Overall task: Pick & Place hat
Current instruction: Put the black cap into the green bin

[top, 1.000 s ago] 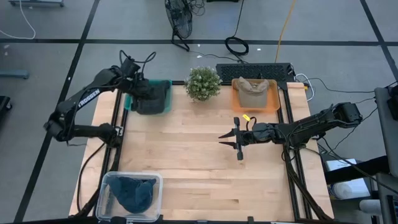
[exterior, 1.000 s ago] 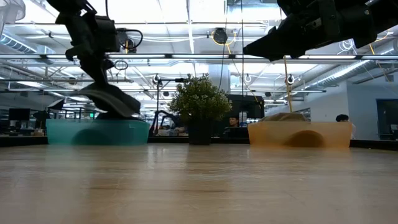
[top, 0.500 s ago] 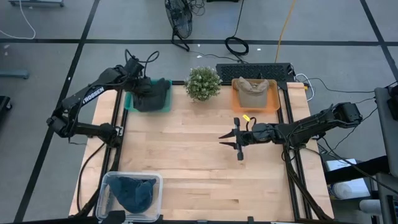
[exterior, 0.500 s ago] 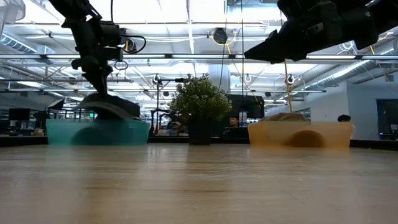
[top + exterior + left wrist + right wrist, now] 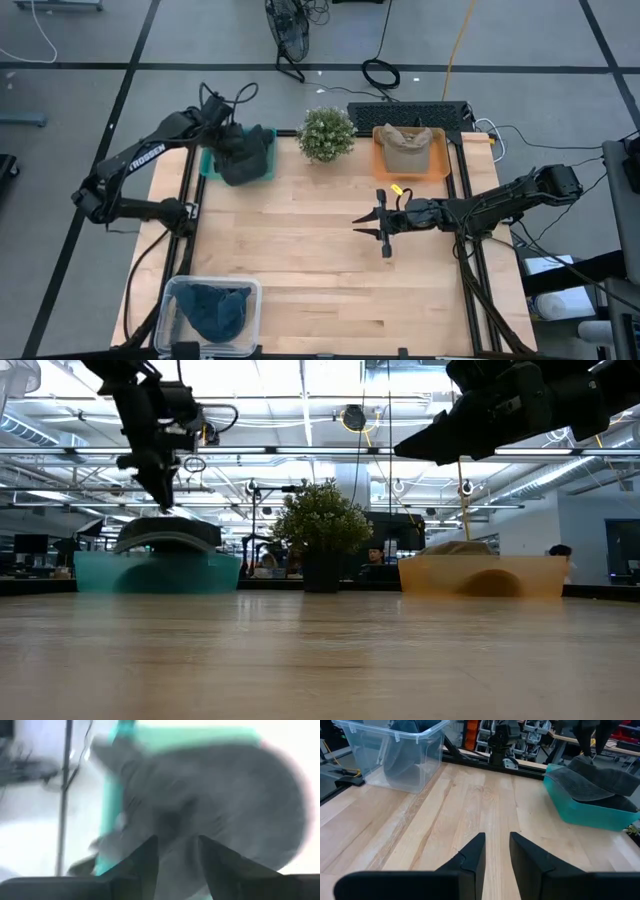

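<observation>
A dark grey hat (image 5: 252, 160) lies level on the rim of the teal bin (image 5: 206, 163) at the table's far left; the low view shows the hat (image 5: 168, 532) over the bin (image 5: 150, 572). My left gripper (image 5: 160, 498) stands just above the hat's crown, pointing down. In the left wrist view its fingers are apart (image 5: 177, 865) with the hat (image 5: 225, 795) beyond them. My right gripper (image 5: 383, 228) hovers open over the middle of the table, high in the low view (image 5: 400, 448). Its wrist view (image 5: 496, 855) shows the hat (image 5: 600, 777) far off.
A potted plant (image 5: 326, 133) stands at the far edge between the teal bin and an orange bin (image 5: 437, 168) that holds a tan hat (image 5: 405, 148). A clear plastic bin (image 5: 172, 300) with dark blue cloth sits at the near left corner. Bare wood lies between them.
The grey hat hung tilted from my left gripper above the teal bin. It has come down and now lies level on the bin's rim. My left gripper stayed at about the same height and is opening.
</observation>
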`<state>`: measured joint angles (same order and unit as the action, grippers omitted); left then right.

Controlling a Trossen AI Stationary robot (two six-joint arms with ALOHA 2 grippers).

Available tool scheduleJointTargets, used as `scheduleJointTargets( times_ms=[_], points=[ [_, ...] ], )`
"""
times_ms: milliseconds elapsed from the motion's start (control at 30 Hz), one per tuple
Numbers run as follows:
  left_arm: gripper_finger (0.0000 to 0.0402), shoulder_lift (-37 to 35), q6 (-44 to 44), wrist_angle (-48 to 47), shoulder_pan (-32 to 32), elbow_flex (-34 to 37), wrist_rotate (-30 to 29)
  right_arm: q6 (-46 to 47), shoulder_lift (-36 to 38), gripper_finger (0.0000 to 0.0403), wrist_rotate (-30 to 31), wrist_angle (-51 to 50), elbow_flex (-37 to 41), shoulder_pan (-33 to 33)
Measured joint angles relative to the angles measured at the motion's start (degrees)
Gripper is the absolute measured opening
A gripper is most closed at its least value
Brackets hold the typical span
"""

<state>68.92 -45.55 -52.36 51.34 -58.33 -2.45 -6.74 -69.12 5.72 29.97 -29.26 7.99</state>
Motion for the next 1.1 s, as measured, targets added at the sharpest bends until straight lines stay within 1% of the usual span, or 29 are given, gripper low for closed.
scheduleJointTargets(
  times_ms=[133,167,233,333,433,467,533,633,733,833,933,1000,1100],
  points=[
    [0.0164,-3.30,3.92,0.23,-3.32,0.00,9.45,-0.07,0.00,0.0075,0.00,0.03,0.00,0.00],
    [0.0169,-4.01,6.08,0.31,-4.03,0.00,10.61,-0.09,0.00,0.0075,0.00,0.10,0.00,0.00],
    [0.0181,-4.60,11.43,0.58,-5.38,-0.02,10.73,-0.09,0.00,0.0075,0.00,0.23,0.00,0.00],
    [0.0205,-3.96,22.69,-0.14,-6.87,-0.04,7.57,0.00,0.00,0.0075,0.00,0.23,0.00,0.00],
    [0.0230,-1.90,35.64,0.10,-7.78,-0.04,3.83,0.01,0.00,0.0075,0.00,0.69,0.00,0.00],
    [0.0238,-1.04,38.64,0.09,-7.97,-0.04,2.94,0.02,0.00,0.0075,0.00,0.99,0.00,0.00],
    [0.0250,0.69,41.79,0.11,-7.99,-0.04,0.72,0.02,0.00,0.0075,0.00,1.61,0.02,0.00],
    [0.0263,3.85,43.85,0.07,-7.99,-0.04,-4.19,0.02,0.00,0.0075,0.00,2.03,0.02,0.00],
    [0.0265,7.02,44.21,0.02,-7.97,-0.04,-5.80,0.04,0.00,0.0075,0.00,1.70,0.02,-0.01],
    [0.0254,9.93,42.54,0.19,-8.00,-0.04,-5.97,0.04,0.00,0.0075,0.00,1.39,0.02,-0.02],
    [0.0225,11.94,40.05,0.52,-8.01,-0.13,-6.09,0.04,0.00,0.0075,0.00,1.09,0.02,0.00],
    [0.0193,12.59,38.45,0.48,-8.03,-0.13,-6.02,0.02,0.00,0.0075,0.00,0.60,0.02,0.00],
    [0.0133,12.56,36.19,0.40,-8.21,-0.13,-5.92,0.04,0.00,0.0075,0.00,-0.27,0.02,0.00]
  ],
)
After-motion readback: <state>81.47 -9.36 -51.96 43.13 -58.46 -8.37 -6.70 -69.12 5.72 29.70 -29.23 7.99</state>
